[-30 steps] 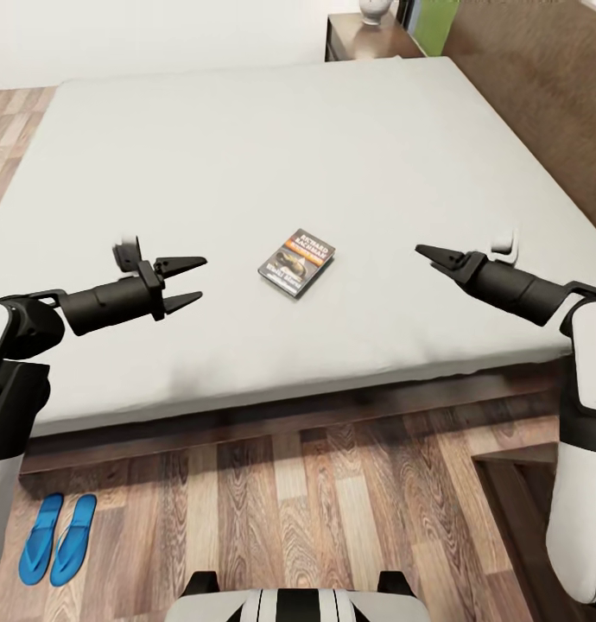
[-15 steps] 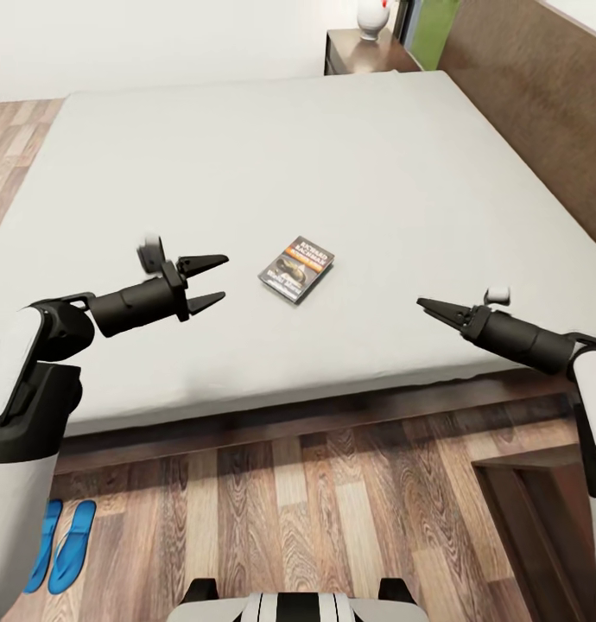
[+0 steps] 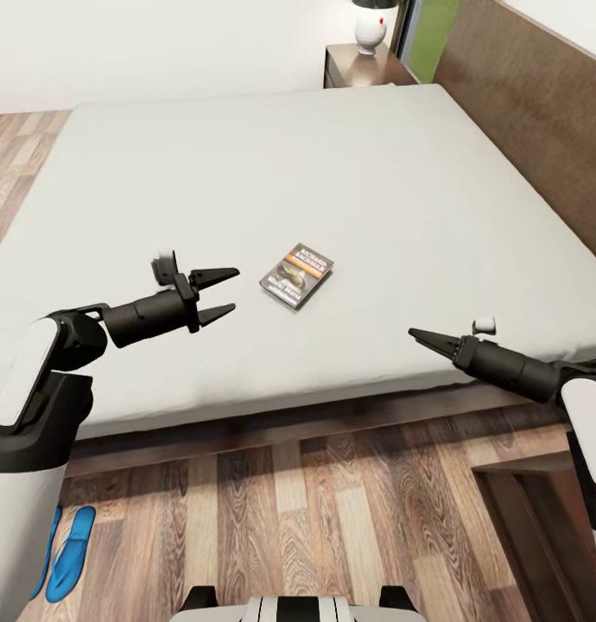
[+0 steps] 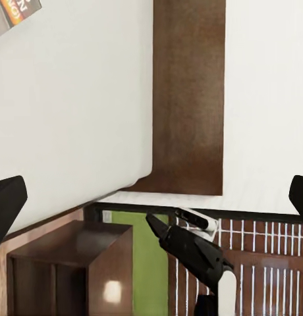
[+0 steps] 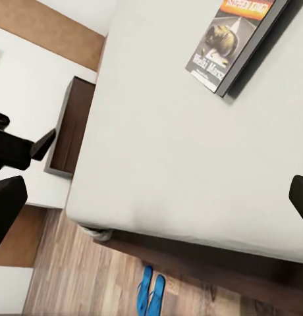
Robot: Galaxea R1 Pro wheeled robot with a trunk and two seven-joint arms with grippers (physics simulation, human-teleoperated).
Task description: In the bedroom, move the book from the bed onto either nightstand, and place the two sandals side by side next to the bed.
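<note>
Centre frame, the dark-covered paperback book [image 3: 296, 275] lies on the pale mattress bed [image 3: 246, 173]; left gripper [image 3: 217, 294] gapes, right gripper [image 3: 416, 334] unreadable; next, likely reach and grasp.

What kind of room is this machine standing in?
Most likely a bedroom. A large bed with a pale mattress and a dark wooden headboard takes up most of the head view, a nightstand with a lamp stands at its far corner, and blue sandals lie on the wood-plank floor.
</note>
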